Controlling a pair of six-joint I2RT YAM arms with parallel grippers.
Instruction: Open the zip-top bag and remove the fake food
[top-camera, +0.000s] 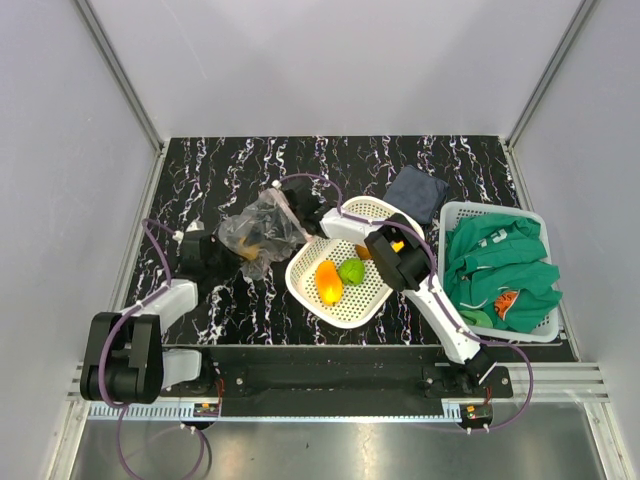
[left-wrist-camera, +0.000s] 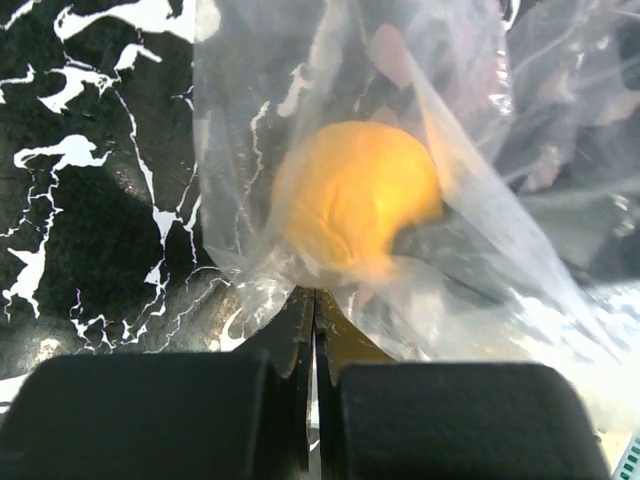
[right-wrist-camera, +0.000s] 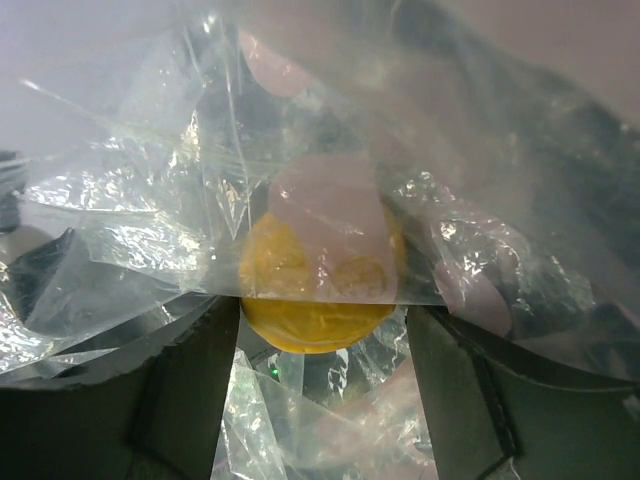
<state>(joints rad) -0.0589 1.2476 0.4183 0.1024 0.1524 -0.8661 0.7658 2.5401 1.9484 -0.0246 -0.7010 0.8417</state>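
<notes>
The zip-top bag (top-camera: 262, 232) lies crumpled on the black marbled table, left of the round basket. My left gripper (top-camera: 228, 248) is shut on the bag's near-left edge; in the left wrist view the jaws (left-wrist-camera: 315, 300) pinch clear plastic, with an orange piece of fake food (left-wrist-camera: 355, 205) just beyond inside the bag. My right gripper (top-camera: 288, 200) is at the bag's far-right side. In the right wrist view it (right-wrist-camera: 322, 325) stands open, and a yellow-orange fruit (right-wrist-camera: 315, 290) sits under the plastic and pinkish zip strip (right-wrist-camera: 330, 215) just past its fingertips (right-wrist-camera: 195, 385).
A round white mesh basket (top-camera: 300, 272) holds an orange fruit (top-camera: 328, 282) and a green one (top-camera: 351, 270); another orange piece (top-camera: 397, 245) shows beside my right arm. A dark blue cloth (top-camera: 415, 193) lies behind. A rectangular white basket (top-camera: 450, 215) with green clothing (top-camera: 500, 265) stands at right.
</notes>
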